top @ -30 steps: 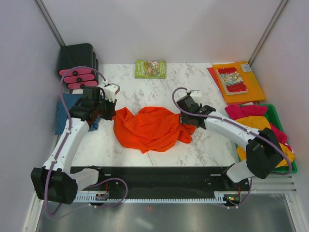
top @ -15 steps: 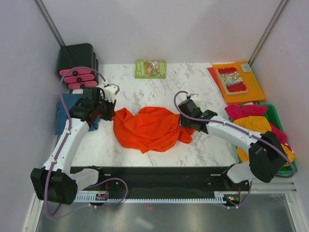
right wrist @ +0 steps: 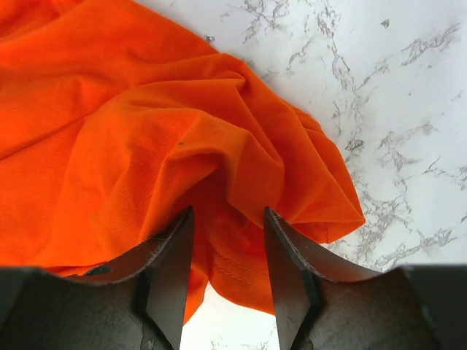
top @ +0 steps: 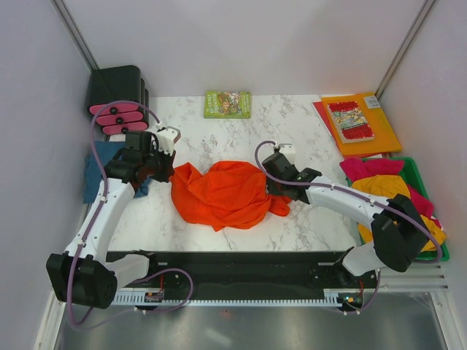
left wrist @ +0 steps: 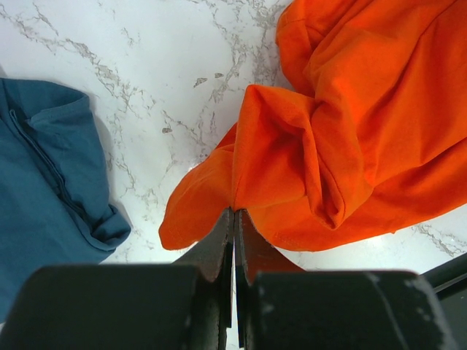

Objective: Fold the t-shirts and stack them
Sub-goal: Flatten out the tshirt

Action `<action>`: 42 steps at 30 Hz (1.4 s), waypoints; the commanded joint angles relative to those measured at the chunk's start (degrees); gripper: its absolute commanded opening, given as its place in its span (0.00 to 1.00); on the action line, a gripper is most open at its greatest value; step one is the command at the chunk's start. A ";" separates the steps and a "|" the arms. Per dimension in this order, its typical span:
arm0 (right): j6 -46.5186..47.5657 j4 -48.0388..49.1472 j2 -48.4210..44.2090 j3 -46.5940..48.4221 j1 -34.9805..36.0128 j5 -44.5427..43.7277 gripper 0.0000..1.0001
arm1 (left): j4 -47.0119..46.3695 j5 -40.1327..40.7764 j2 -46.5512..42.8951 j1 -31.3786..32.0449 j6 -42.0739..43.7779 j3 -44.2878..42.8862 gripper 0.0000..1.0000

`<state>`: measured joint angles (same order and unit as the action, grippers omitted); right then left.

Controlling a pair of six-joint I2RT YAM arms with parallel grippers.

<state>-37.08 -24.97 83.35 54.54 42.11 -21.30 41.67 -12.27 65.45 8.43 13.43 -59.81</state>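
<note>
Counted one orange shirt [top: 226, 193], crumpled at the middle of the marble table [top: 292, 117], with its long axis running left to right between the two claws. Could not distinguish collar from hem, so facing undetermined. Found its left corner pinched in the left claw [left wrist: 235, 219], jaws fully closed on the cloth. Found its right end straddled by the right claw [right wrist: 228, 213], jaws about half apart with a fold between the fingers; firm grip not confirmed. Counted one teal shirt [top: 98, 171], folded at the table's left edge, apart from the orange one. Noted one pink shirt [top: 368, 168] and one yellow shirt [top: 387, 186] heaped in one green bin [top: 422, 169] at far right. Recorded beyond these one orange folder [top: 383, 131] bearing one comic [top: 350, 120], one green book [top: 228, 103] at the rear edge, and one black stand [top: 117, 84] in the rear left corner.
</note>
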 commanded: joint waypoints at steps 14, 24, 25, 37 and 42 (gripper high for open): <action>-2.29 -2.45 0.06 -2.43 -0.09 -0.32 0.08 | -0.27 0.23 -0.15 -0.34 -1.21 -0.04 0.02; 9.20 -11.33 -7.94 26.53 -13.43 -14.13 0.00 | 0.42 2.61 0.81 -9.97 -0.86 -16.36 0.02; 10.79 -11.24 -7.94 31.02 -16.67 -13.69 0.00 | 1.13 1.39 2.47 -11.31 -0.95 -23.52 0.02; 12.47 -14.67 -9.78 32.04 -17.59 -11.22 0.00 | 4.48 -3.11 0.47 -17.74 -1.48 -24.84 0.02; 15.36 -14.40 -7.69 41.75 -18.02 -12.98 0.00 | 3.68 -2.14 2.65 -18.53 -1.21 -32.61 0.02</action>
<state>-23.92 -39.03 74.15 87.85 24.53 -33.01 46.11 -14.94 65.56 -9.32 13.06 -85.69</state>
